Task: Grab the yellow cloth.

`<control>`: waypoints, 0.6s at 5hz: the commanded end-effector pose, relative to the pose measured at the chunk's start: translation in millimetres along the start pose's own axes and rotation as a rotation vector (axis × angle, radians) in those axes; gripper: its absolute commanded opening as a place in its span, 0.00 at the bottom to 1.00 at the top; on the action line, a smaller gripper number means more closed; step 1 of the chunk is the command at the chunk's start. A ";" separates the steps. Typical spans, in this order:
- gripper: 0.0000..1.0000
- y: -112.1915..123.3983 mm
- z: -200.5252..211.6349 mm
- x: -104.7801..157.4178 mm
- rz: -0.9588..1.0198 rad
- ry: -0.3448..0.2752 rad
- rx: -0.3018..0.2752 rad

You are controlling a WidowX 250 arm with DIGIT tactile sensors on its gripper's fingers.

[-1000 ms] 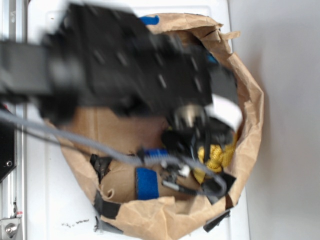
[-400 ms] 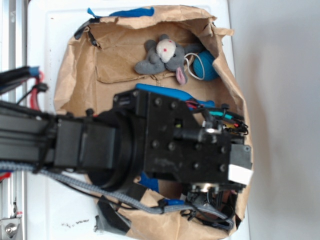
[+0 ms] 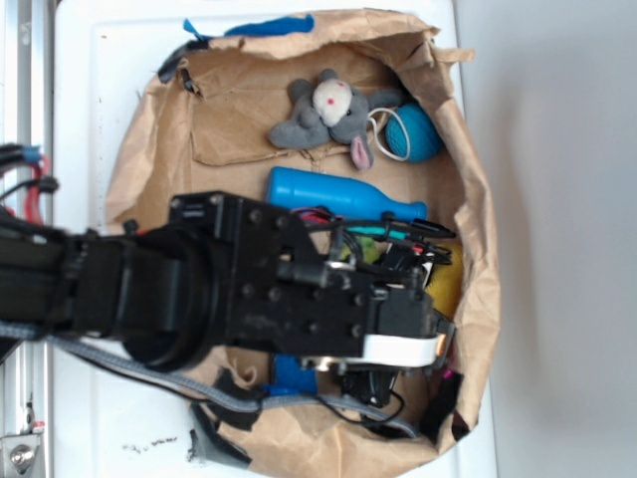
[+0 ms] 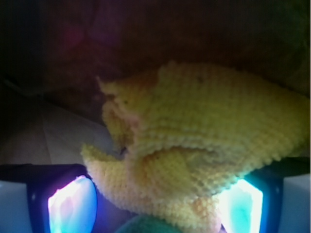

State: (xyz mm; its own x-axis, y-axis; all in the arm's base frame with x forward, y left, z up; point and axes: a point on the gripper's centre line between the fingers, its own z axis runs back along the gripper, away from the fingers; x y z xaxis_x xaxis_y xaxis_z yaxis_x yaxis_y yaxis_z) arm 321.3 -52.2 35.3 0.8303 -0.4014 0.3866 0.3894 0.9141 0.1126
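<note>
The open end effector [image 4: 155, 204] straddles the yellow cloth [image 4: 204, 145], whose bunched folds lie directly ahead between its fingers [image 4: 70, 204], ridges running crosswise

Bulky matte-black boxy robot arm [image 3: 249, 294] with round screw heads on flat plates, cylindrical black joint, grey braided cable [image 3: 149, 368], red, green and black wires [image 3: 398, 234], white label strip [image 3: 403, 349], gripper fingertip pads [image 4: 70, 206] glowing blue-white in wrist view
</note>
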 end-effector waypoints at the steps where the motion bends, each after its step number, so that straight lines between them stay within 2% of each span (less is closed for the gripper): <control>1: 0.00 6.9 18.1 6.2 0.019 -0.020 -0.028; 2: 0.00 10.5 21.7 11.3 0.041 0.003 -0.042; 3: 0.00 16.2 35.6 17.4 0.089 0.020 -0.085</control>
State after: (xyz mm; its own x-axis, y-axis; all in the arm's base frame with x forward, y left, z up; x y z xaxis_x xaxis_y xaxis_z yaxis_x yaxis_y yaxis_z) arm 312.4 -41.5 46.2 0.8967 -0.3410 0.2821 0.3622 0.9318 -0.0249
